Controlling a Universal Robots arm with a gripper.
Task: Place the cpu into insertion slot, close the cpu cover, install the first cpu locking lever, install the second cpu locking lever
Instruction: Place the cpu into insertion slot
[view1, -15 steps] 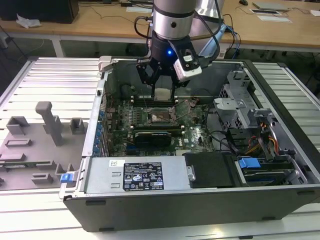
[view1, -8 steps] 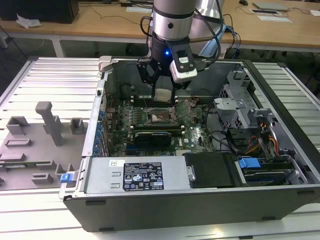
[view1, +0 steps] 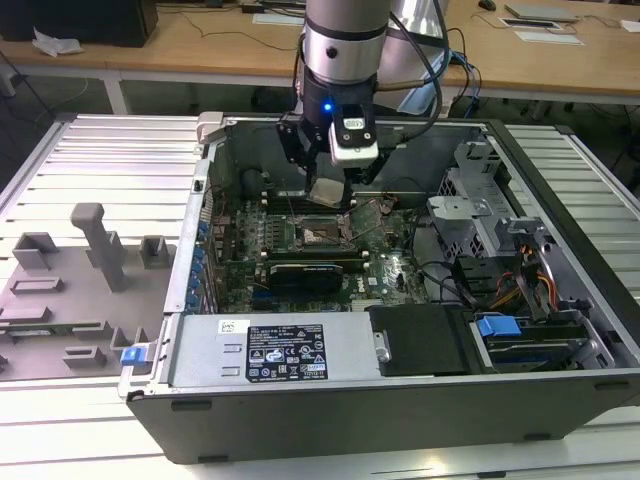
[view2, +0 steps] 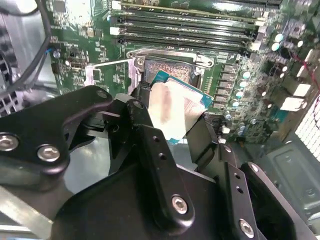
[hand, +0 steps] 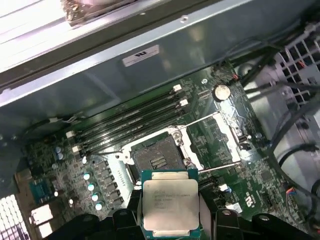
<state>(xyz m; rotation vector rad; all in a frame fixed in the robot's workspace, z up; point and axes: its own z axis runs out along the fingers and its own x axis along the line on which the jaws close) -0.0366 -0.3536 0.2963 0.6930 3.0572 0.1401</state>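
Table (view1: 100, 150): grey, holds open computer box (view1: 400, 420).
Gripper (view1: 330, 188): pinches the chip (hand: 171, 202) by two sides.
Chip: above the slot (hand: 155, 159).
Cover (hand: 235, 129): open beside slot.

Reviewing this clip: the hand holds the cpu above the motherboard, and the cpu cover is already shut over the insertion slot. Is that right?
No. In the first wrist view the cpu cover is swung open beside the insertion slot, which lies bare. The rest stands: the hand holds the cpu above the motherboard.
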